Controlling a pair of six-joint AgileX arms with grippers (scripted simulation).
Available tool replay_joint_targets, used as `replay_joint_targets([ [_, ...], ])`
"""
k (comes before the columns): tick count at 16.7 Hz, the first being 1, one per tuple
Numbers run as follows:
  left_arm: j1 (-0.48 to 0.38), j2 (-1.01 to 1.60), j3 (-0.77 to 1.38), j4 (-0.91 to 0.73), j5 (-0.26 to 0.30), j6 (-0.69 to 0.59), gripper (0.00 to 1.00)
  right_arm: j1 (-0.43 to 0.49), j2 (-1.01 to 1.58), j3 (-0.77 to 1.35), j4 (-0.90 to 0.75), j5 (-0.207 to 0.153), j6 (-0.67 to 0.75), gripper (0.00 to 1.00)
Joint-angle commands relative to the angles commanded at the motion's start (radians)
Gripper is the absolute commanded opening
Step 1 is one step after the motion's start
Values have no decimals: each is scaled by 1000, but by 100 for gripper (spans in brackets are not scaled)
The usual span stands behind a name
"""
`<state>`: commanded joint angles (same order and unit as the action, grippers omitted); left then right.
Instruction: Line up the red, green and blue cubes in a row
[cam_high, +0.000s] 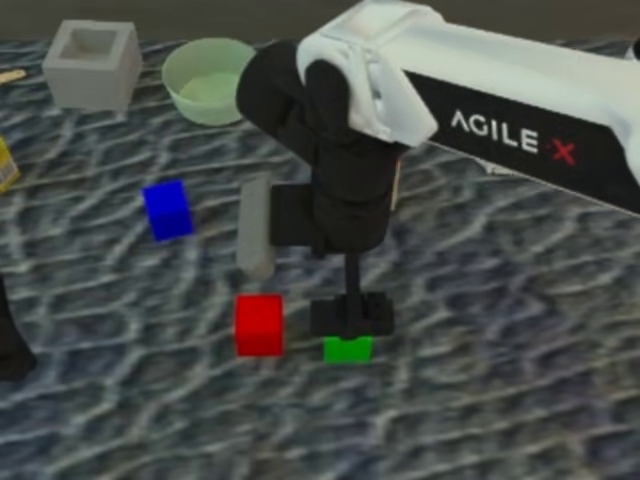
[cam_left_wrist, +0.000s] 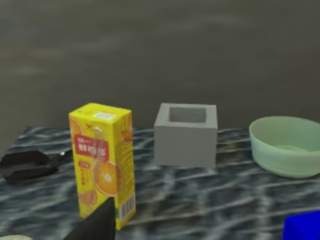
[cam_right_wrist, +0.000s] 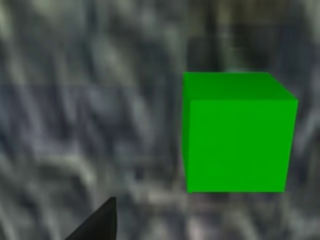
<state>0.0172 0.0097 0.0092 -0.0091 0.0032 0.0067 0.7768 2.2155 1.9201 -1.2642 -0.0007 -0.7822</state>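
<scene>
Right gripper (cam_high: 350, 318) low over the green cube (cam_high: 348, 349); three cubes on the table (cam_high: 500, 400), not in a row.

Containers: grey open-topped box (cam_high: 92, 63) and pale green bowl (cam_high: 208, 80) sit at the far edge, left of centre; no contents can be made out in either from above or from the left wrist view. Red cube (cam_high: 259, 324) lies just left of the green one, a gap between them; blue cube (cam_high: 167, 210) lies farther left and farther back, well apart. Nothing lies between blue and red. Top view: the gripper covers the green cube's far part; cannot tell how far the fingers are spread or whether they hold it. Right wrist view: green cube whole, close up. Only the left wrist view shows the yellow juice carton (cam_left_wrist: 102, 162) upright and a black pan (cam_left_wrist: 25, 165) beside it. Left arm (cam_high: 12, 340) parked at the left edge.
</scene>
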Motion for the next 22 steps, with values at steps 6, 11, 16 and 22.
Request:
replay_joint_targets([
  [6, -59, 276, 254, -228, 70, 171, 100, -94, -226, -176, 154, -20, 70, 100],
  [11, -132, 782, 650, -555, 138, 414, 100, -248, -628, -488, 386, -43, 201, 100],
  [16, -199, 1370, 1095, -887, 166, 661, 100, -430, -1139, -920, 654, -57, 378, 100],
  [22, -247, 1908, 1586, -1170, 130, 884, 100, -612, -1685, -1428, 946, -46, 578, 100],
])
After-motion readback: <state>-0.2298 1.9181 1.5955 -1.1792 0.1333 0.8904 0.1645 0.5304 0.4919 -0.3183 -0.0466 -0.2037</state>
